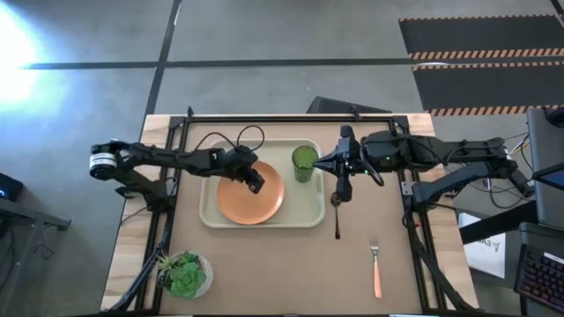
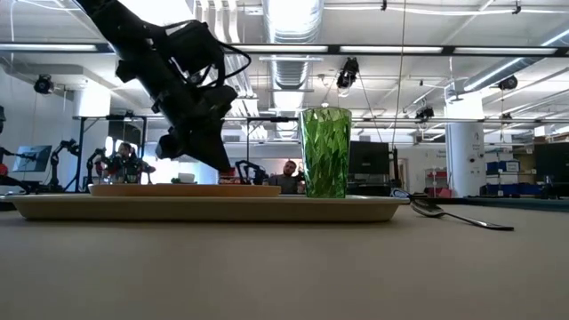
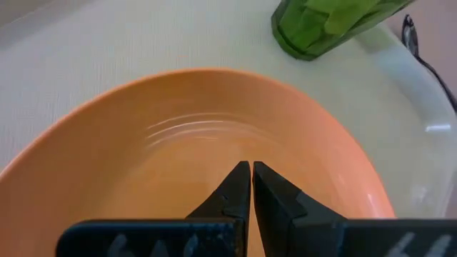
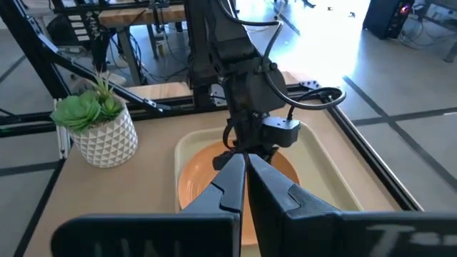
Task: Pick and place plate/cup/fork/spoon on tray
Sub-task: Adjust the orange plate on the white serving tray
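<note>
The orange plate [image 1: 250,195] lies flat on the cream tray [image 1: 310,211]. The green cup [image 1: 304,163] stands upright in the tray's far right corner. My left gripper [image 1: 256,184] is shut and hovers just above the plate's middle [image 3: 207,135], as the low view [image 2: 220,166] shows. My right gripper [image 1: 321,163] is shut and empty, raised beside the cup on its right; its wrist view [image 4: 241,160] looks over the tray at the left arm. The dark spoon [image 1: 336,216] and the pink-handled fork [image 1: 375,266] lie on the table right of the tray.
A green plant in a white bowl [image 1: 183,275] stands at the table's near left corner. A bare tan surface lies between the tray and the near edge. People and equipment show in the room behind the table [image 2: 289,173].
</note>
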{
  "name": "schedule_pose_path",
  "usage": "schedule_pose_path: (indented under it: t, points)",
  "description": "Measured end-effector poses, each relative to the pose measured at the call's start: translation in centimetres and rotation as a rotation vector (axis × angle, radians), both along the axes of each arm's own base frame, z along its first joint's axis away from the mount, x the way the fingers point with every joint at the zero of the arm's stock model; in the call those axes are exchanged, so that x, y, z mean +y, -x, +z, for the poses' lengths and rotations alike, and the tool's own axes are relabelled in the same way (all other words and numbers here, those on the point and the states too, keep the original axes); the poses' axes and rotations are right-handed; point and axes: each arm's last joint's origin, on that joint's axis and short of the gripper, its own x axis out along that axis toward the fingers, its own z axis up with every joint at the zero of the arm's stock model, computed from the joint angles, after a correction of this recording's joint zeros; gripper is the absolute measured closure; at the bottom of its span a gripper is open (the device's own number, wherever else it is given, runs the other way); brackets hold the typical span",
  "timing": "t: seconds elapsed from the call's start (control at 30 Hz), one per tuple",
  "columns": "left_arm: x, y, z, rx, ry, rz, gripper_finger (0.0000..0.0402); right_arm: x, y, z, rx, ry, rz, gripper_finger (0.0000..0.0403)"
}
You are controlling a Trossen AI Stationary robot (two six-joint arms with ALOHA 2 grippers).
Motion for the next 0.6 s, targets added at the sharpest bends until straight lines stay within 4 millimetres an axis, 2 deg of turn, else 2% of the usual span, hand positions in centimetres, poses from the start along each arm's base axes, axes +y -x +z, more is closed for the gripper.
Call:
schedule_pose_path:
  t: [0.13,0.33,0.6]
  points:
    - [-0.1,0.3,-0.1,0.029,0.009,0.002,0.0402,0.0,0.1,-0.1,0.016,0.002,0.001,0.0394]
    - [-0.6,1.5,-1.1,0.184,0.052,0.002,0.0402,0.0,0.1,-0.2,0.023,-0.001,-0.001,0.0394]
    - [-2.6,1.8,-1.4,0.254,0.093,-0.043,0.0401,0.0,0.1,-0.2,0.023,0.003,0.001,0.0394]
